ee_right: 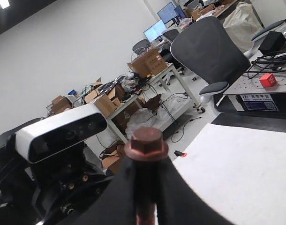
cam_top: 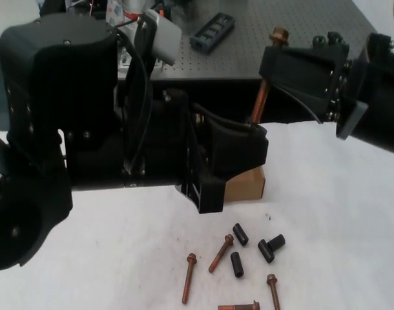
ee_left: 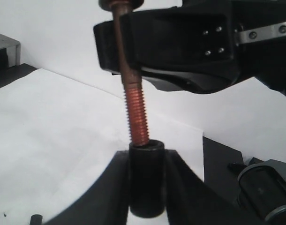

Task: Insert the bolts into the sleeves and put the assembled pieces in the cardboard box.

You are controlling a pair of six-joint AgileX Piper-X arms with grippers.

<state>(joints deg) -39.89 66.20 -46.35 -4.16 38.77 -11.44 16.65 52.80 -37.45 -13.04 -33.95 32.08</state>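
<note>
Nearest the high camera, the left arm (cam_top: 61,110) spans the foreground. Its left gripper (ee_left: 146,164) is closed to a narrow gap on an upright black sleeve (ee_left: 146,192), one finger pressed against each side. The right gripper (ee_left: 119,44) is clamped on the upper shank of a copper bolt (ee_left: 136,112), which hangs threaded end down with its tip at the sleeve's open mouth. Whether the tip has entered cannot be told.

The right wrist view shows the bolt's flanged hex head standing just above that gripper's fingers. The high view adds the cardboard box (cam_top: 247,184) on the white sheet (cam_top: 332,213), partly hidden behind the left gripper and directly beneath the held parts. Loose bolts (cam_top: 188,278) and loose sleeves (cam_top: 240,234) lie scattered nearer the camera, well apart from both grippers.
</note>
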